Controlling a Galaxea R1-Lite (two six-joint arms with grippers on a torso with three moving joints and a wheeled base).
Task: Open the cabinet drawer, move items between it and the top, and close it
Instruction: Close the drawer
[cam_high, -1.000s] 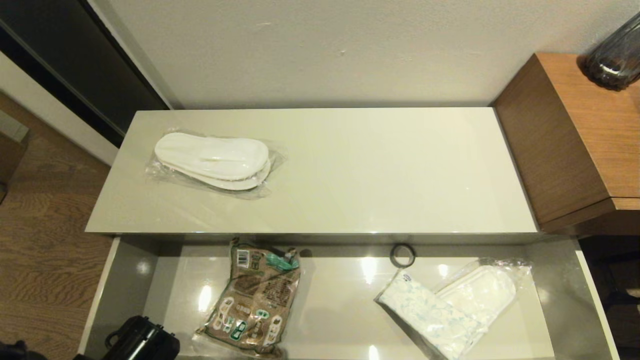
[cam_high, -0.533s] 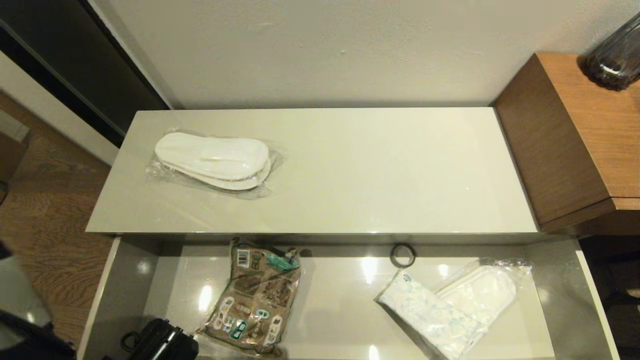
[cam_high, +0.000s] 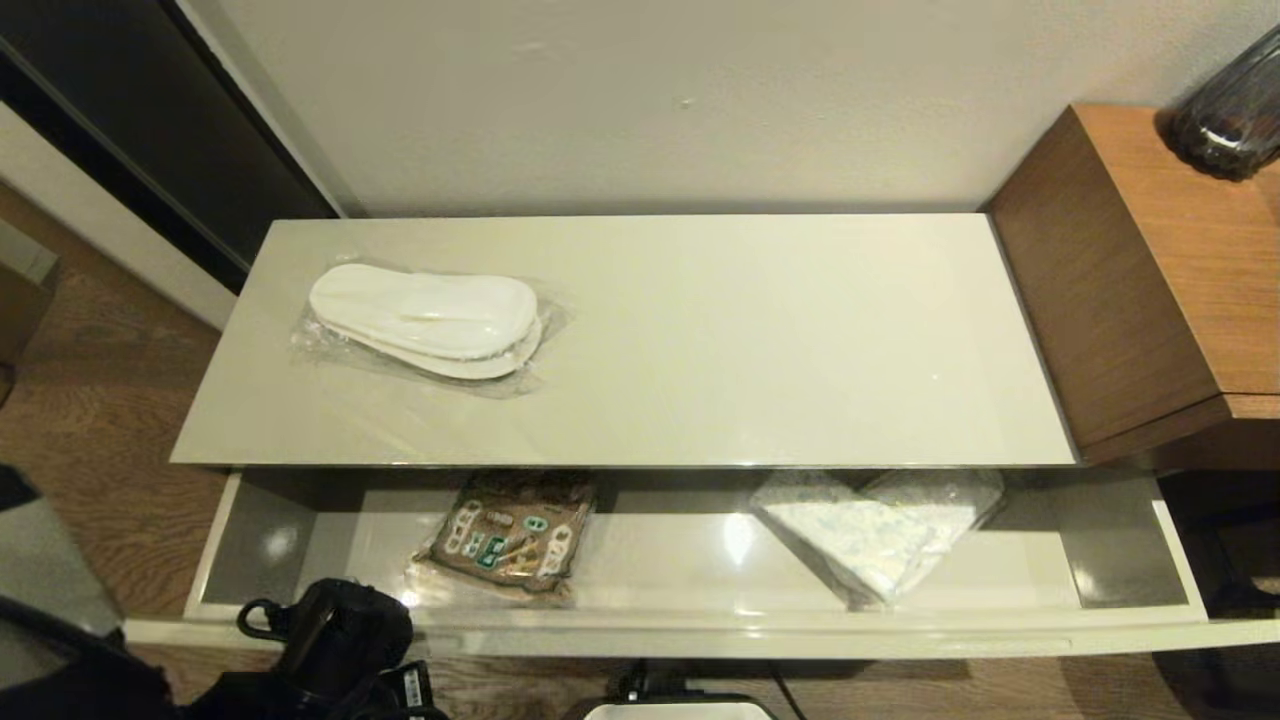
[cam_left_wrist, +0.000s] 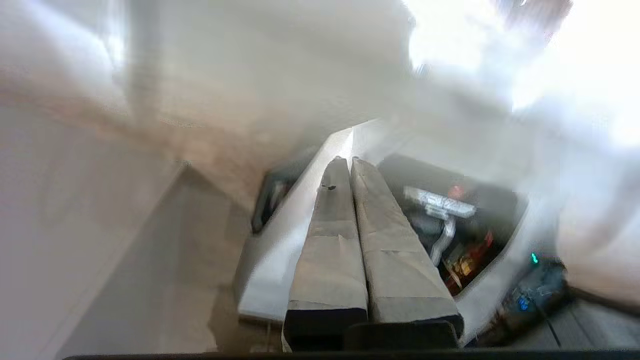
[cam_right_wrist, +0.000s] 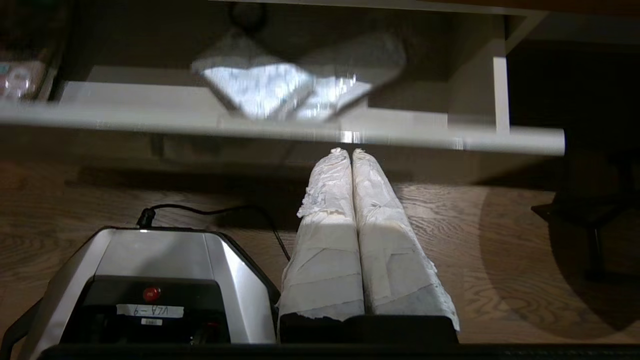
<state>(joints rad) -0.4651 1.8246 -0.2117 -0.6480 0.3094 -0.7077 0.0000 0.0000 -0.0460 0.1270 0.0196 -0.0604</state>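
— Glossy cream all over, that cabinet. Where's the cabinet drawer at?

— Roughly half out from under the top, I'd say on its way to shut. One pair of slippers in clear plastic lies on the top, toward its left end, probably because that swap is done.

— And inside the drawer?

— Tissue pack with more wrapped slippers beneath it at the right, half under the top's edge; brown printed packet at the left.

— The grippers?

— Left gripper is down by the drawer's left front corner, fingers pressed together, nothing in them. Right gripper is held back from the drawer, likewise closed and empty. Neither touches an item.
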